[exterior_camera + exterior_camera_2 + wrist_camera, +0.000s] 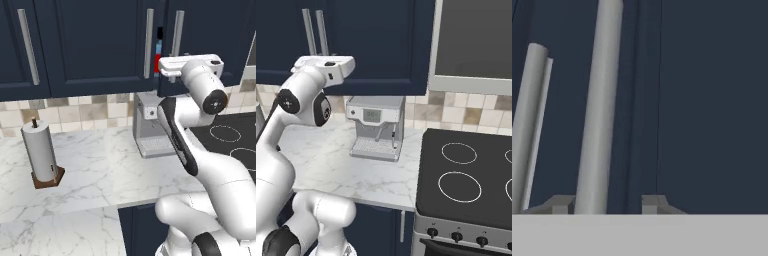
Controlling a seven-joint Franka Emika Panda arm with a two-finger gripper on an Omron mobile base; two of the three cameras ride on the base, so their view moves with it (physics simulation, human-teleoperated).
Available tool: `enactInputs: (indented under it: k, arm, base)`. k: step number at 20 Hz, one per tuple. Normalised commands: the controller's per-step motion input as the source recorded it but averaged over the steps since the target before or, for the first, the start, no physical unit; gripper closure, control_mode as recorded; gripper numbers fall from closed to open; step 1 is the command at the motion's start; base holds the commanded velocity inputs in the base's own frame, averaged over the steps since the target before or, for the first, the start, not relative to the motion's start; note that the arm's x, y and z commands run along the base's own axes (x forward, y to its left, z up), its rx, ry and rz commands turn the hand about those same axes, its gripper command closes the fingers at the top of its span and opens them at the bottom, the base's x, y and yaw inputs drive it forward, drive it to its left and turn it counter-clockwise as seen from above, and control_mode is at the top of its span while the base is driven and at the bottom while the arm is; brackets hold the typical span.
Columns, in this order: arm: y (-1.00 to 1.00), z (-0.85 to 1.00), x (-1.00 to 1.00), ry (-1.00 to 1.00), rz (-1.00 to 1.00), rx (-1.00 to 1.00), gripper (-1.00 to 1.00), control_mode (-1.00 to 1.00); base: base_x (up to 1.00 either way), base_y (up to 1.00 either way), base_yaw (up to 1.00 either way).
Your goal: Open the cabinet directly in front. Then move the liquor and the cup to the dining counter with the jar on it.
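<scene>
Gripper at the cabinet handles, above the marble worktop.

I see a white veined marble worktop (100,170) under a beige tiled backsplash (75,110), with a paper towel roll (41,152) near its left edge, a coffee machine (377,127) against the wall and a black cooktop (466,175) to the right. No writing is readable to me. The navy cabinet (90,45) hangs overhead; its two silver handles (599,105) run vertically, close together at the middle seam. My gripper (607,204) is partly open, its fingertips (562,204) straddling the right handle; I cannot tell if they touch. Through the door gap I glimpse the liquor (158,55), red below, blue above.
</scene>
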Motion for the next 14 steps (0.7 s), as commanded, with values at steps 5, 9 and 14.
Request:
enactInputs:
  k: [5,9,14]
  arm:
    - [-0.82,0.39,-1.00,0.00,-0.18,0.09,1.00,-1.00]
    - [-0.93,0.40,-1.00,0.00,-0.20,0.11,1.00,-1.00]
    - [-1.00,0.28,-1.00,0.00,-0.21,0.13,1.00,-1.00]
  base:
    - [0.00,0.00,0.00]
    - [0.00,0.00,0.00]
    - [0.00,0.00,0.00]
